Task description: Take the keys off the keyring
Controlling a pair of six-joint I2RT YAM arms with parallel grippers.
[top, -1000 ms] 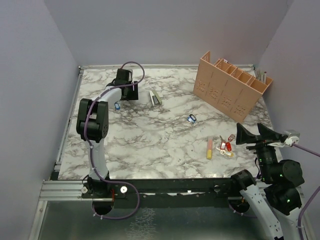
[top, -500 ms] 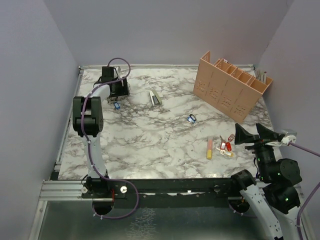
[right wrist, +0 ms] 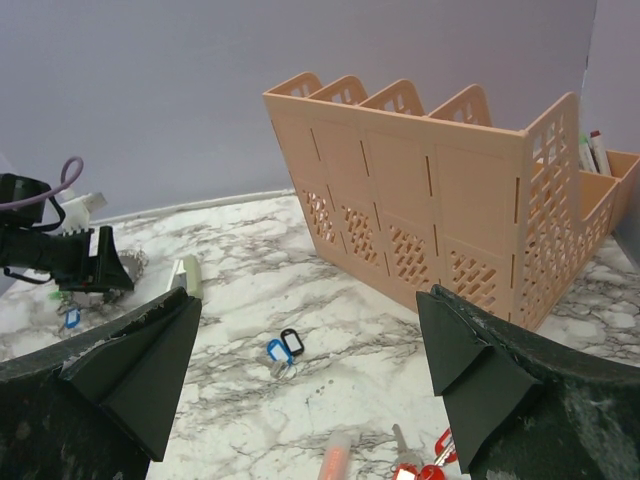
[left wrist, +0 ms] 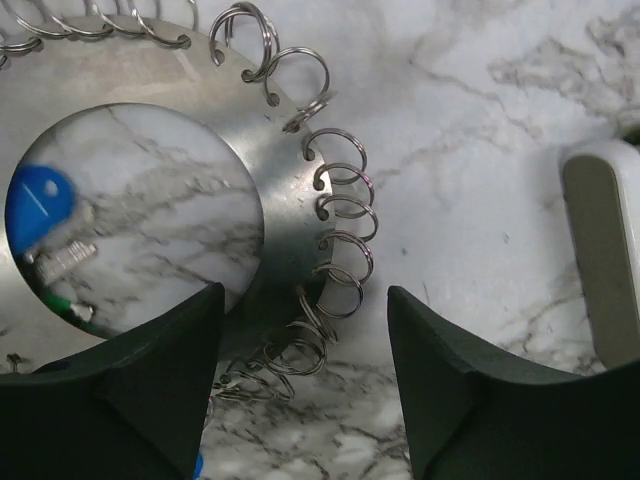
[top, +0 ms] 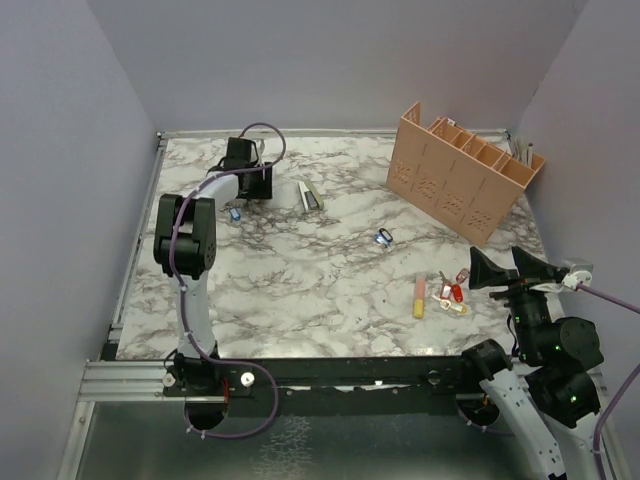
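Flat grey coiled keyring (left wrist: pixel 285 225); blue-headed keys (left wrist: pixel 40 208) through centre

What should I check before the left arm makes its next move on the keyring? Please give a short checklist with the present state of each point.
1. The left gripper is open: ok, its fingers stand wide apart.
2. The keyring is lined up with it: ok, the lower right of the band lies in the gap between the fingers.
3. The keys are in view: ok, a blue head and a bit of green show through the ring's open centre.
4. The keys are attached to the ring: cannot tell.
5. The pale bar-shaped object is apart from the fingers: ok.
6. The right gripper is out of the way: ok, it is open, empty and far from the ring.
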